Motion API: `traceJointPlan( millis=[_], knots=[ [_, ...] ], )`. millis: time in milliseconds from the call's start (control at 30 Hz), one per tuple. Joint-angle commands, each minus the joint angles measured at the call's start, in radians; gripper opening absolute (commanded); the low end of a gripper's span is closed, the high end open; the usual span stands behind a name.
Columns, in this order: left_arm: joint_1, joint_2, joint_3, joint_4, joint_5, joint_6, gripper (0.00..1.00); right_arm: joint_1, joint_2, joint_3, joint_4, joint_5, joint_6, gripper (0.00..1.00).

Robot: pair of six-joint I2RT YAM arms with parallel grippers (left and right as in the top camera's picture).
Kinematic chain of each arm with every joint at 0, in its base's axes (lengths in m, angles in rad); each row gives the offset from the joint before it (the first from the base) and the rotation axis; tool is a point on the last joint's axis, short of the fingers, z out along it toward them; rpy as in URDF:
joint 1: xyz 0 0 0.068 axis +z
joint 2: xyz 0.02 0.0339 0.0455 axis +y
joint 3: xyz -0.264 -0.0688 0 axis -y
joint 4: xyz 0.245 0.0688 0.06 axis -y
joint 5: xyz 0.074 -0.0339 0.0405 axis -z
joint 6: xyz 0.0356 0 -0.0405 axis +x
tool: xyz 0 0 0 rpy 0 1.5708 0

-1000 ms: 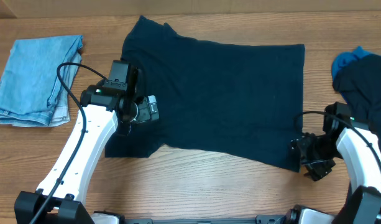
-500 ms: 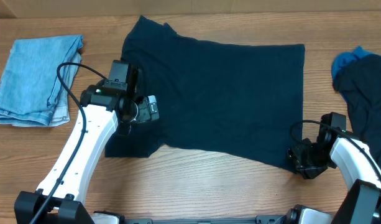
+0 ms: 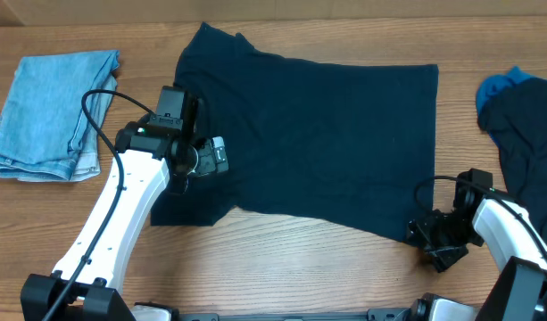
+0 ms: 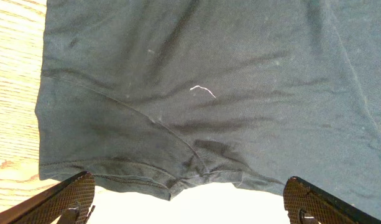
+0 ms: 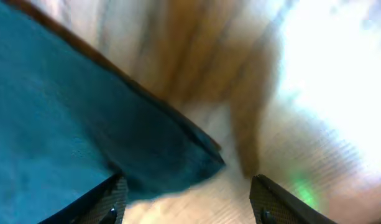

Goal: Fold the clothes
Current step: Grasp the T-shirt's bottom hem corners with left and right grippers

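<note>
**Navy shirt lay flat, neither gripper holding it**

The clothes (image 3: 318,143), a dark navy T-shirt-like garment, lay spread across the middle of the table (image 3: 291,267) in the overhead view. Its collar end was towards the left and its hem towards the right.

The left gripper (image 3: 215,156) hovered over the sleeve area at left of centre. Its wrist view showed the jaws spread wide with only a stitched edge of cloth below them and nothing pinched.

The right gripper (image 3: 434,242) sat at the lower right corner of the hem. Its wrist view was blurred, but the fingers stood apart with the cloth corner just ahead of them and not clamped.

The fabric looked thin, light and limp, so it would likely sag and crease when lifted. The hem corner and sleeve edge seemed the sensible places to pinch.

A light blue denim garment (image 3: 50,116) lay at upper left, and a dark pile (image 3: 523,125) at the right edge.
</note>
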Motion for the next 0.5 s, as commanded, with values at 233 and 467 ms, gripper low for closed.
traceJointPlan(
  millis=[233, 467],
  knots=[
    [0.009, 0.001, -0.005, 0.003, 0.007, -0.006, 1.0, -0.002, 0.001, -0.058, 0.16, 0.002, 0.044, 0.04],
    [0.084, 0.001, -0.005, -0.026, 0.176, -0.013, 0.94, -0.002, 0.001, 0.006, 0.153, 0.001, -0.03, 0.04]
  ],
)
